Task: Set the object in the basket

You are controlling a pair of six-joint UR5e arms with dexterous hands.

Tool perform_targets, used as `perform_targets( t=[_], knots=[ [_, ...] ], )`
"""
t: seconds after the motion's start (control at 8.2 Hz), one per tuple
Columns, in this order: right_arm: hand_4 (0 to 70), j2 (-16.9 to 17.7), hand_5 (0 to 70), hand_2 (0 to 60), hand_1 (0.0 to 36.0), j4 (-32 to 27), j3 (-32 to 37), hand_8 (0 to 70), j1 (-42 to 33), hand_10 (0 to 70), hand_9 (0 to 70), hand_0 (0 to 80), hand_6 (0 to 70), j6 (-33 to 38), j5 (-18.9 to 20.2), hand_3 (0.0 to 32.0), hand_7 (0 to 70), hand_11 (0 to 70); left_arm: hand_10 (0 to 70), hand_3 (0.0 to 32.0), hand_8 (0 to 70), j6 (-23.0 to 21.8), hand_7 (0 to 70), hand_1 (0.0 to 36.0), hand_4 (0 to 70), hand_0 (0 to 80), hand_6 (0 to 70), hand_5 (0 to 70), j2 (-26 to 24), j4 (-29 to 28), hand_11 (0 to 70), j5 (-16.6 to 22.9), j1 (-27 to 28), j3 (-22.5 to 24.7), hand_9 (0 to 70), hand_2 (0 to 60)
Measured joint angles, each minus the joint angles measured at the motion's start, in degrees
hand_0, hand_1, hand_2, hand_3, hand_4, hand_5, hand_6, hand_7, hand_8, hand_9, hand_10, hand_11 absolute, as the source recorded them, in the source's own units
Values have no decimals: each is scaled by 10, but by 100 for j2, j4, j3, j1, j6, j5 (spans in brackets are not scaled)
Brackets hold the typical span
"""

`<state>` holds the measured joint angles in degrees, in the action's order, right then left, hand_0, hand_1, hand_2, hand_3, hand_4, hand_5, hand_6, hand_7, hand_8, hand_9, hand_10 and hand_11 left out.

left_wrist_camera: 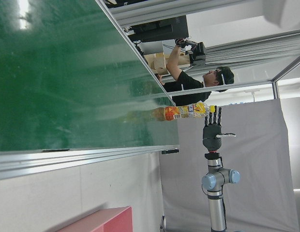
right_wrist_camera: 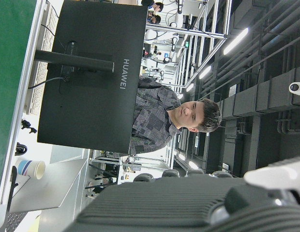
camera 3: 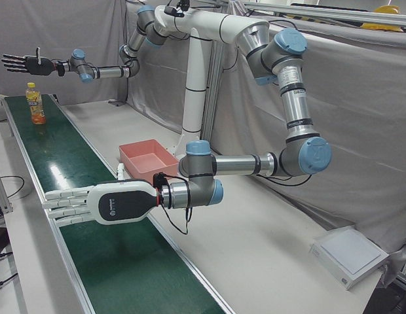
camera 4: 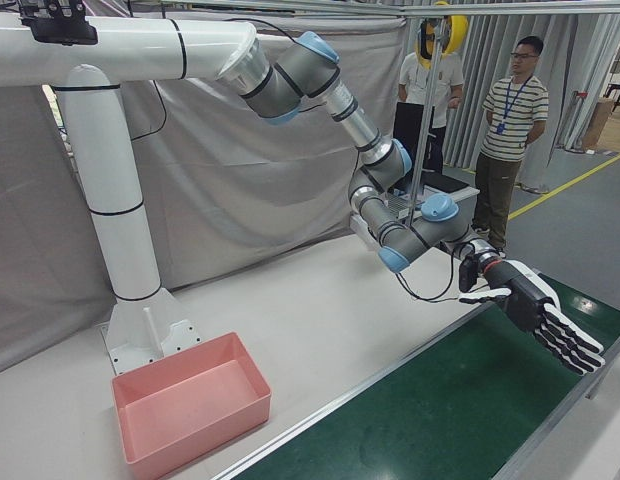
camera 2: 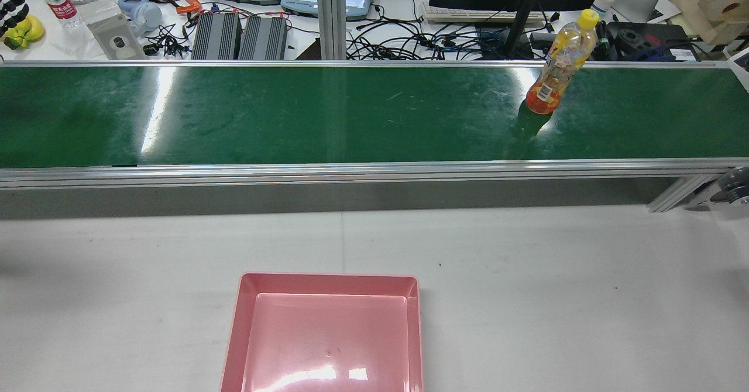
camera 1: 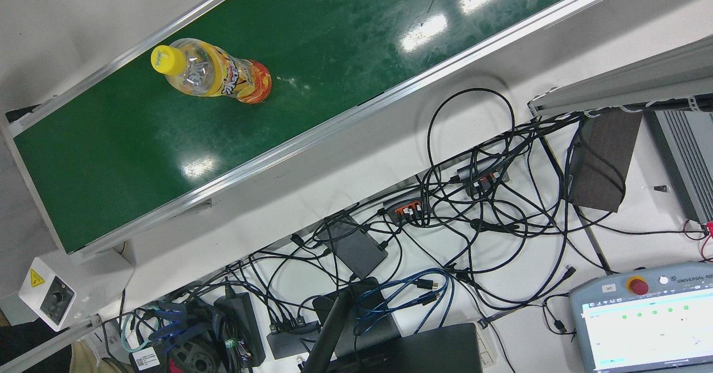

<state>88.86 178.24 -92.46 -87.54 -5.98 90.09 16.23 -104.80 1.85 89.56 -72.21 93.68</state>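
- Bottle [camera 2: 559, 64] with a yellow cap and an orange label stands upright on the green conveyor belt [camera 2: 292, 111], at the upper right of the rear view and at the far upper left of the left-front view [camera 3: 35, 104].
- Pink basket [camera 2: 327, 278] sits on the white table at the bottom centre of the rear view, well apart from the bottle, with nothing in it.
- Right hand [camera 3: 26, 64] hangs in the air above and beyond the bottle, fingers spread flat, holding nothing.
- Left hand [camera 3: 105, 204] is stretched level over the belt at the lower left of the left-front view, fingers straight and side by side, also empty.
- Two people stand at the upper right of the right-front view.
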Motion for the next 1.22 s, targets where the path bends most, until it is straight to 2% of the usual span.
perform_targets(
  t=[1.22],
  knots=[
    [0, 0, 0, 0, 0, 0, 0, 0, 0, 0, 0, 0, 0, -3, 0, 0, 0, 0, 0, 0, 0, 3, 0, 103, 0, 616, 0, 27, 8, 106, 0, 8, 3, 163, 0, 0]
  ],
)
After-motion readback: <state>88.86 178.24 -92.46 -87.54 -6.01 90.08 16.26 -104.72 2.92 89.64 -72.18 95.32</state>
